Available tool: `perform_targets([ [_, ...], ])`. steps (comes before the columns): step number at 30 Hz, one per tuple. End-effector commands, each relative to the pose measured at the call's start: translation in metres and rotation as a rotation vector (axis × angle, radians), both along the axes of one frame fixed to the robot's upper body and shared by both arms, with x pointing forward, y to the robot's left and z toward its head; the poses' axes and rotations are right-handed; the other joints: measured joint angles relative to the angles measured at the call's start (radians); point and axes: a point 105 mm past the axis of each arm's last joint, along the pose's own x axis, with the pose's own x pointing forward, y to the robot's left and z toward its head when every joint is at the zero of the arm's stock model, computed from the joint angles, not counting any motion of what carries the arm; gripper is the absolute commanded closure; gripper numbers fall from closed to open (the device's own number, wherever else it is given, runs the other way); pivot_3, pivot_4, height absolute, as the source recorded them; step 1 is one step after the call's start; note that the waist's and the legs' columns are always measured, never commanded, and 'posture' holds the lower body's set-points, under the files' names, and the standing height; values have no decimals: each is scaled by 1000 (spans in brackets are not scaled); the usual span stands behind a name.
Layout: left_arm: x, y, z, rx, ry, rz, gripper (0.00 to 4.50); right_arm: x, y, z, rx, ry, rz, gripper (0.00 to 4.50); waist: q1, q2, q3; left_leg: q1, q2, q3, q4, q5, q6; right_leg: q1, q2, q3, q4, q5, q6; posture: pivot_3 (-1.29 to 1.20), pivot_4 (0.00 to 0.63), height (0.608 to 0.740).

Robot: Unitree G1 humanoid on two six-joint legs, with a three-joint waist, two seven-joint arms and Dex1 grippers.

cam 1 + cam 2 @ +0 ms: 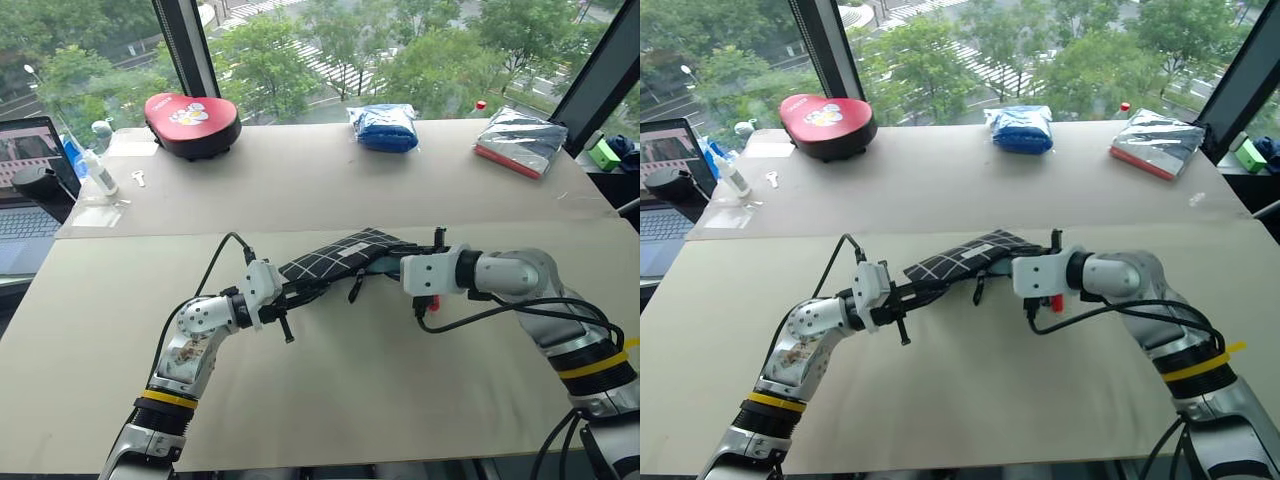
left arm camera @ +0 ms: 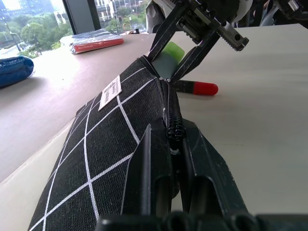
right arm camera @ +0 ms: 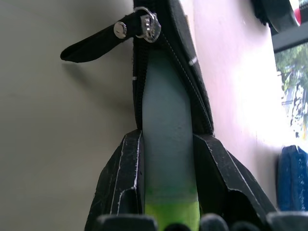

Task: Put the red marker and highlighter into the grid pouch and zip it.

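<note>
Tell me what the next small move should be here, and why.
Probably push the highlighter deeper into the grid pouch, then release. The right gripper holds it with its pale end already in the open zipper mouth, while the left gripper pinches the pouch's other end. The red marker lies on the table.

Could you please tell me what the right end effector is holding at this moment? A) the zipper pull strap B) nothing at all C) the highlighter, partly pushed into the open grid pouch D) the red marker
C: in the right wrist view the right end effector grips the highlighter, whose pale body already enters the open slit of the grid pouch.
</note>
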Motion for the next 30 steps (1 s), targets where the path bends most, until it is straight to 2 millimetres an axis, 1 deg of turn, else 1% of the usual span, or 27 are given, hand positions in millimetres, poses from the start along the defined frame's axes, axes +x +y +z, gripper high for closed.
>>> perform_targets([
  [1, -2, -3, 11, -12, -47, -24, 4500, -2, 16, 4, -36, -120, 115, 3448, 0, 0, 0, 0, 0, 0, 0, 0, 0, 0, 0, 0, 0, 0, 0, 0, 150, 740],
  [3, -2, -3, 11, -13, -48, -27, 4500, -2, 25, 5, -15, -154, 145, 3448, 0, 0, 0, 0, 0, 0, 0, 0, 0, 0, 0, 0, 0, 0, 0, 0, 150, 740],
  [7, -3, -4, 12, -14, -48, -33, 4500, -1, 46, 18, 137, -201, 176, 3448, -1, 0, 0, 0, 0, 0, 0, 0, -1, -1, 1, 0, 0, 0, 0, 0, 150, 740],
  [11, -4, -4, 11, -17, -46, -36, 4500, -5, 58, 28, 266, -194, 202, 3448, 0, 0, 0, 0, 0, 0, 0, 0, -1, -1, 1, 0, 0, 0, -1, 0, 150, 740],
  [13, -5, -4, 12, -17, -45, -37, 4500, -8, 62, 27, 285, -176, 216, 3448, 0, 0, 0, 0, 0, 0, 0, 0, -1, 0, 1, 0, 0, 0, -1, 0, 150, 740],
  [15, -5, -4, 12, -18, -46, -38, 4500, -9, 62, 20, 260, -157, 221, 3448, 0, 0, 0, 0, 0, 0, 0, 0, -1, 0, 1, 0, 0, 0, -1, 0, 150, 740],
  [17, -5, -4, 12, -19, -47, -38, 4500, -10, 58, 15, 253, -120, 219, 2447, 0, 0, 0, 0, 0, 0, 0, 0, -1, 0, 1, 0, 0, 0, -1, 0, 150, 740],
  [18, -6, -4, 12, -19, -46, -37, 4500, -7, 52, 14, 250, -95, 191, 2196, -1, 0, 0, 0, 0, 0, 0, 0, -1, 0, 1, 0, 0, 0, -1, 0, 150, 740],
  [20, -6, -3, 12, -20, -44, -35, 4500, -1, 43, 16, 249, -78, 141, 1468, -1, 0, 0, 0, 0, 0, 0, 0, -1, 0, 1, 0, 0, 0, -1, 0, 150, 740],
  [22, -7, -3, 12, -20, -41, -33, 4500, 4, 36, 20, 240, -96, 114, 964, -1, 0, 0, 0, 0, 0, 0, 0, -1, -1, 1, 0, 0, 0, -1, 0, 150, 740],
  [24, -7, -3, 12, -21, -40, -33, 4500, 5, 31, 23, 227, -122, 111, 964, -1, 0, 0, 0, 0, 0, 0, 0, -1, -1, 1, 0, 1, 0, -1, 0, 150, 740],
  [27, -6, -4, 12, -24, -37, -31, 4500, 6, 21, 33, 237, -140, 98, 964, 0, 0, 0, 0, 0, 0, 0, 0, -1, -1, 1, 0, 1, 0, -1, 0, 150, 740],
  [29, -5, -4, 13, -28, -35, -28, 4500, 5, 15, 39, 243, -129, 87, 964, 0, 0, 0, 0, 0, 0, 0, 0, -1, -1, 1, 0, 0, 0, -1, 0, 150, 740],
  [30, -5, -4, 13, -29, -33, -24, 4500, 4, 6, 46, 275, -74, 48, 964, 0, 0, 0, 0, 0, 0, 0, 0, -1, -1, 1, 0, 0, 0, -1, 0, 150, 740],
])
